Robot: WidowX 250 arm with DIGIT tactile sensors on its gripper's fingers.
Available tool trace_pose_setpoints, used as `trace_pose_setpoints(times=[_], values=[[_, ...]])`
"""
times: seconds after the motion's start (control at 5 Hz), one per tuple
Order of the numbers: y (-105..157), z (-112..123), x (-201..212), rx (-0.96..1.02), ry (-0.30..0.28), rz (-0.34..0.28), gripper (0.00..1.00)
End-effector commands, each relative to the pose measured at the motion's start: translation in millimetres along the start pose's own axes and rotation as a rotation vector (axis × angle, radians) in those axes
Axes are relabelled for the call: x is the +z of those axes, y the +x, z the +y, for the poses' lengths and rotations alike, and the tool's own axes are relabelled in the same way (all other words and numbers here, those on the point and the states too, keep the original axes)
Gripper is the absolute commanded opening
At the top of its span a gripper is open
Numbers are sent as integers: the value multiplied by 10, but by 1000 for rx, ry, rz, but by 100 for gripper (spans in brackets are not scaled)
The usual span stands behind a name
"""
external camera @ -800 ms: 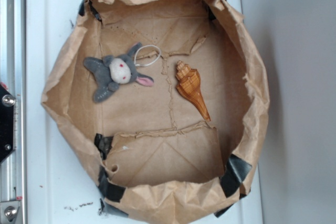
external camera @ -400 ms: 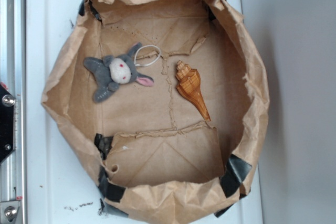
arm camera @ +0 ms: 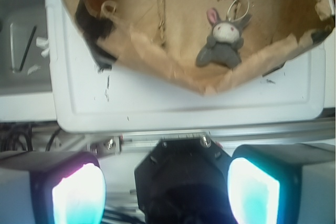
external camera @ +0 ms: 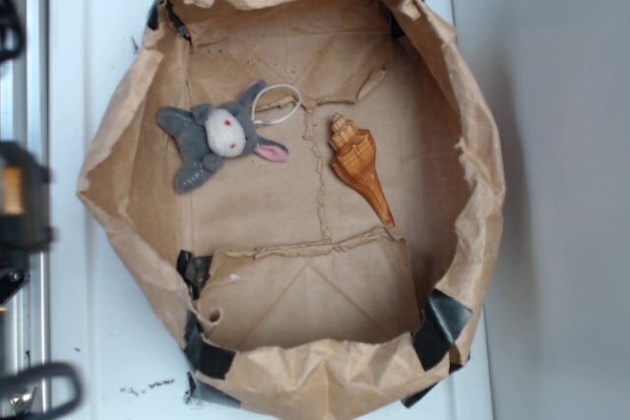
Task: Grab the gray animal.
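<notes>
My gripper (arm camera: pixel 165 190) hangs wide open and empty, well short of the donkey (external camera: pixel 219 137) lying in the bag (external camera: pixel 472 145).

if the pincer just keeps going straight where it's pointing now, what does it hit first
Probably the white plastic tray just short of the crumpled brown paper bag's near rim, not the small gray plush animal inside. The open pincer is outside the bag; depth is hard to judge.

seashell (external camera: pixel 360 168) | brown paper bag (external camera: pixel 472 145) | white tray (external camera: pixel 89 7)
</notes>
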State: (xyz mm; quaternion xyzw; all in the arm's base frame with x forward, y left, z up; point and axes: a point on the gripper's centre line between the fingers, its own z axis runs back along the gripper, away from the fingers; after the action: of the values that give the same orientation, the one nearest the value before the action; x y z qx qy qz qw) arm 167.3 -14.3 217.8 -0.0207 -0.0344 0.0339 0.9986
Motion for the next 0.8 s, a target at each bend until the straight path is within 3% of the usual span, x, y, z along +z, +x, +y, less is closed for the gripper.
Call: trace_pose_setpoints(times=[0.0, 0.2, 0.4, 0.6], values=[[489, -64, 27, 32, 19, -54, 100], [687, 138, -152, -76, 63, -141, 100], [833, 384, -354, -145, 51, -171, 100], [980, 585, -638, -179, 83, -178, 100]])
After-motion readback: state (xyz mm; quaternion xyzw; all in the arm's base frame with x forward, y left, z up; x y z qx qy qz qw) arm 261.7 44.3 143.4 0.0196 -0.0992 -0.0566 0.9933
